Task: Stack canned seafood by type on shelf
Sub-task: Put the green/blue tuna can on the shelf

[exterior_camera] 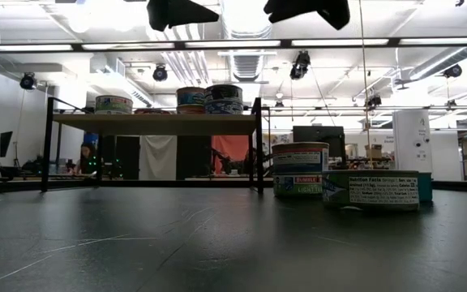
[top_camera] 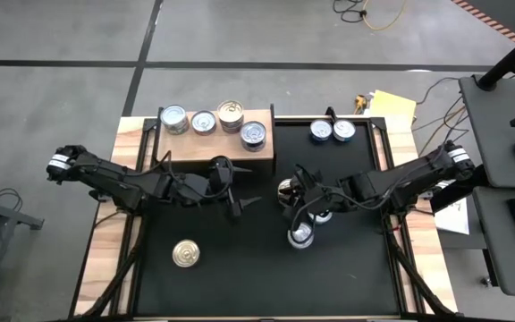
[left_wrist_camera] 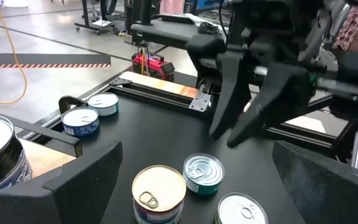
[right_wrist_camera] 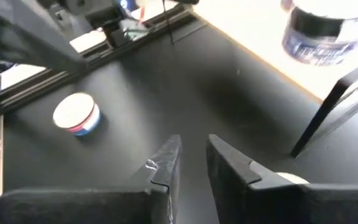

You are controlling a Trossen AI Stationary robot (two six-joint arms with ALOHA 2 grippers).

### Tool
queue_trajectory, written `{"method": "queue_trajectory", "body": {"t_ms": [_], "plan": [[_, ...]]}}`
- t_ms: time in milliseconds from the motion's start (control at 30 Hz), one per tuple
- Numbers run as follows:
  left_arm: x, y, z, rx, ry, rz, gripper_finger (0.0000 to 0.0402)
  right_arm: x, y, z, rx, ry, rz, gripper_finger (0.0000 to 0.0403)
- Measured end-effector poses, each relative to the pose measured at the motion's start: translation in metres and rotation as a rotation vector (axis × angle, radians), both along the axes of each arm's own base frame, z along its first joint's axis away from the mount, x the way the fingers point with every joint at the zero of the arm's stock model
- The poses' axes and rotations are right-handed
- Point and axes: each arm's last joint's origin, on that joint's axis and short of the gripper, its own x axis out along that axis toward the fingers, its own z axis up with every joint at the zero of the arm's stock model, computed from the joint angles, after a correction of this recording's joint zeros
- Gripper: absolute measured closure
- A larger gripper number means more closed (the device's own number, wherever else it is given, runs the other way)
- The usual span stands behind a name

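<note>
overhead coverage gives the layout: the light-brown wooden box-like shelf [top_camera: 217, 143] sits at the far side of the black table [top_camera: 347, 277], with six short round tins on its top, four of them in two stacks of two, with three silver tops [top_camera: 174, 118] and one gold top showing. two blue-labelled tins [top_camera: 332, 131] rest on the table just right of the shelf, a lone gold-topped tin [top_camera: 185, 254] lies near the front left, and a cluster of four tins [top_camera: 302, 234], two of them stacked, sits at the middle under the right arm.

the left gripper [top_camera: 238, 190] hangs in front of the shelf with its fingers spread wide and nothing between them; its wrist camera looks past those fingers [left_wrist_camera: 86, 180] at the cluster, one gold-topped tin [left_wrist_camera: 159, 191] apart from two silver ones, detail the overhead picture hides beneath the right arm.

the right gripper [top_camera: 295, 183] hovers over that cluster. its own wrist view shows the two fingers [right_wrist_camera: 166, 163] nearly together with a thin gap and only bare table between them, gripping nothing, and the lone tin [right_wrist_camera: 76, 114] well apart.

the table-level camera shows labels: stacked tins [exterior_camera: 300, 169] beside a low tin with a nutrition panel [exterior_camera: 371, 191], and the tins on the shelf top [exterior_camera: 156, 123] behind.
</note>
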Motion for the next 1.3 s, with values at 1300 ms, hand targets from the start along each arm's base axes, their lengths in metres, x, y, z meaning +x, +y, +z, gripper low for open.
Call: {"method": "queue_trajectory", "body": {"t_ms": [1300], "plan": [[-0.028, -0.003, -0.021, -0.027, 0.530, 0.042, 0.0002, -0.034, -0.002, -0.024, -0.463, 0.575, 0.305, 0.0352]]}}
